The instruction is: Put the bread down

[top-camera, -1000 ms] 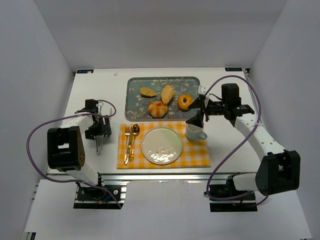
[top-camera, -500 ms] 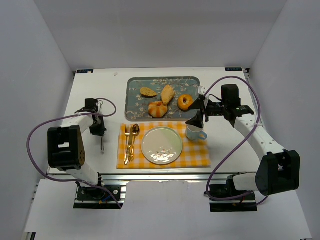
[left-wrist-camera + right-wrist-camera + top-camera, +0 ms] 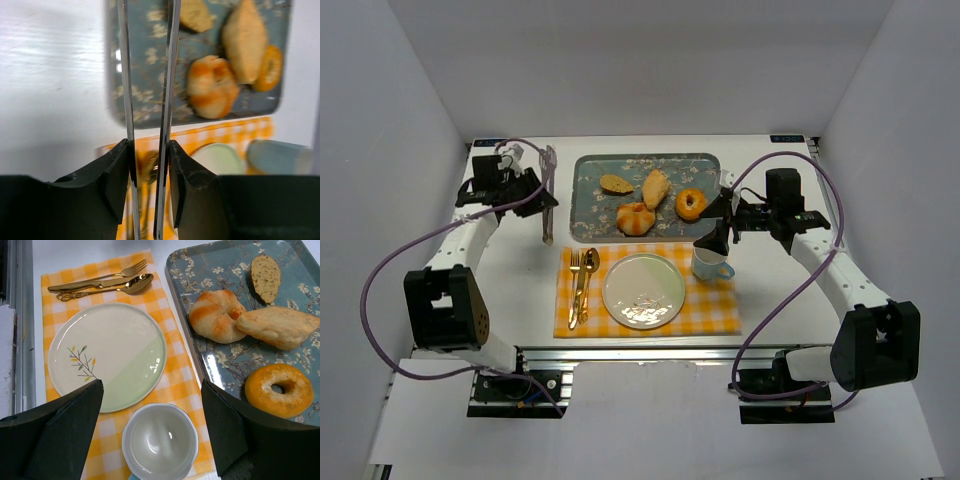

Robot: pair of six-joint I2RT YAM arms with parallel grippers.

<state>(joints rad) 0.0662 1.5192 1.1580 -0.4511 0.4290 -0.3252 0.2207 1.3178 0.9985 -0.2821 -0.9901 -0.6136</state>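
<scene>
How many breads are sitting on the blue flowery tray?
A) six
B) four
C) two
B: the tray holds four breads, a dark slice, a long roll, a twisted bun and a bagel.

Likely lab: white-walled booth (image 3: 640, 70), aluminium frame (image 3: 620, 352).
</scene>
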